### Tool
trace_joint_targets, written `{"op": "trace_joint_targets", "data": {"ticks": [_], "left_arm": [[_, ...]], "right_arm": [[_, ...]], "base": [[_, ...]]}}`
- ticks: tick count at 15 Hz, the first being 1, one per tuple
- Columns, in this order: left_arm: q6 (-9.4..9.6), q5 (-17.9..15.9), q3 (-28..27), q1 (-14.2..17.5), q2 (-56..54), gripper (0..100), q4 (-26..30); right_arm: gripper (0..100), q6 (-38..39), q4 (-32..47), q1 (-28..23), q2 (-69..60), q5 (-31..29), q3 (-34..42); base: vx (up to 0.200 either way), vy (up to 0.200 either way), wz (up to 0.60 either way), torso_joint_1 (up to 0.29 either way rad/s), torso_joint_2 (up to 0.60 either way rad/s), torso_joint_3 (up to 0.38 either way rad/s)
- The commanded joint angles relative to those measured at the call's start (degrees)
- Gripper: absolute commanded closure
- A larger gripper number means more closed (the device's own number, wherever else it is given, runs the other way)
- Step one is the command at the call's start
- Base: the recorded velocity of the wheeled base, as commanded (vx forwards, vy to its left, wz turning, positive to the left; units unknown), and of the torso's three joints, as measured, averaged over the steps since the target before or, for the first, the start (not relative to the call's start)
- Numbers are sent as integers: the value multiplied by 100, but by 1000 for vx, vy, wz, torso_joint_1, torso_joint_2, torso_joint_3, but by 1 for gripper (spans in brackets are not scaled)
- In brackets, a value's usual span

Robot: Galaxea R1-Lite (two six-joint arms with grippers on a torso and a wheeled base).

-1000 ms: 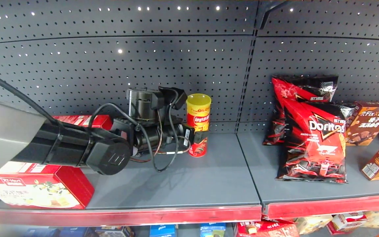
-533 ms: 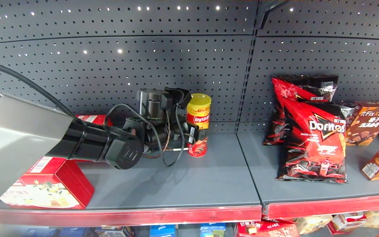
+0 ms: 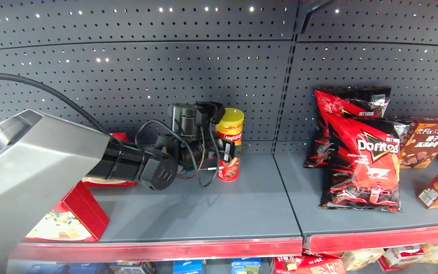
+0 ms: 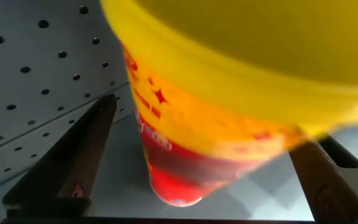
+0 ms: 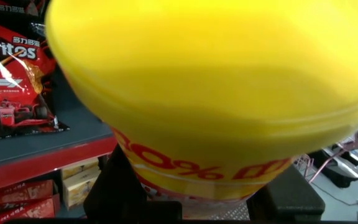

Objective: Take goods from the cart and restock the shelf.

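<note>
Left claw [image 3: 231,154], spread, straddles the upright yellow-lidded red cardboard can [image 3: 229,125]. Right claw [image 5: 201,190] pinches a twin can [image 5: 204,81].

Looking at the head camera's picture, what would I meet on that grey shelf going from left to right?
Red box → chip can → red chip bags → brown boxes

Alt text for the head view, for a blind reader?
The left gripper is around an upright yellow-topped chip can at the back of a grey shelf. Red chip bags stand to its right, red boxes to its left.
</note>
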Motion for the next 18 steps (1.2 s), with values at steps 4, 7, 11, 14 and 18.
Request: {"op": "trace_joint_targets", "data": {"ticks": [4,7,11,14,18], "left_arm": [[-81,86,-407,5,419,0,-10],[-89,209,-443,-4,533,0,-98],[-283,218,-469,-83,533,100,-150],[-283,218,-469,-100,533,100,-150],[-292,227,-425,-206,507,100,-150]], "right_arm": [[100,-17,4,-8,6,0,7],[100,-17,4,-17,-3,-8,7],[100,-17,4,-17,-3,-8,-28],[100,-26,4,-17,-20,0,-28],[100,-17,12,-8,-82,0,15]], "base": [[0,0,0,0,0,0],[0,0,0,0,0,0],[0,0,0,0,0,0],[0,0,0,0,0,0],[0,0,0,0,0,0]]}}
